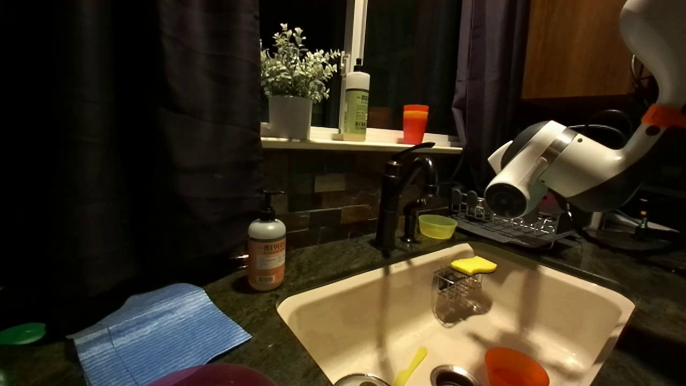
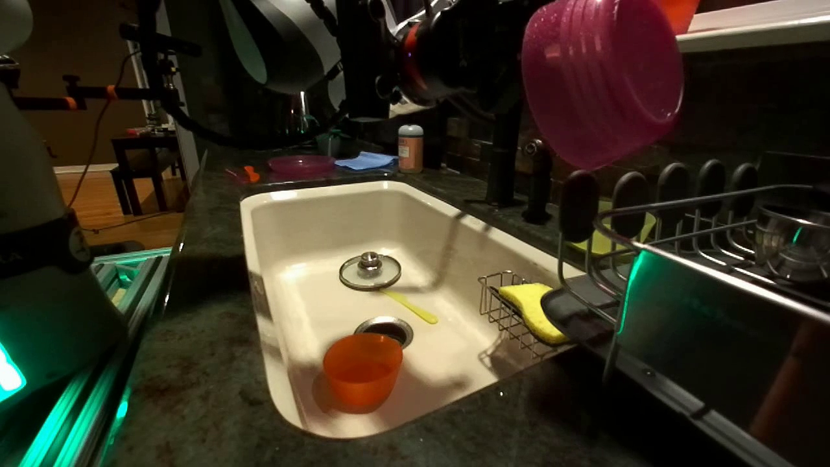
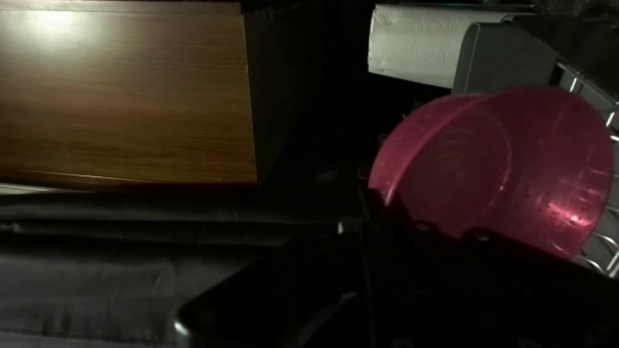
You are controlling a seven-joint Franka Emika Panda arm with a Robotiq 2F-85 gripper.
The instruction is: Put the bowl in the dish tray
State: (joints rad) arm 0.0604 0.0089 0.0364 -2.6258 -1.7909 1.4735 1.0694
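In an exterior view, the sink holds 1 orange bowl and 1 lid; rightward, the gripper, pinched tight on the edge of the pink bowl, holds it tilted in midair near the rack.

From here I see an orange bowl and glass lid inside the sink, a blue cloth and soap bottle near it.
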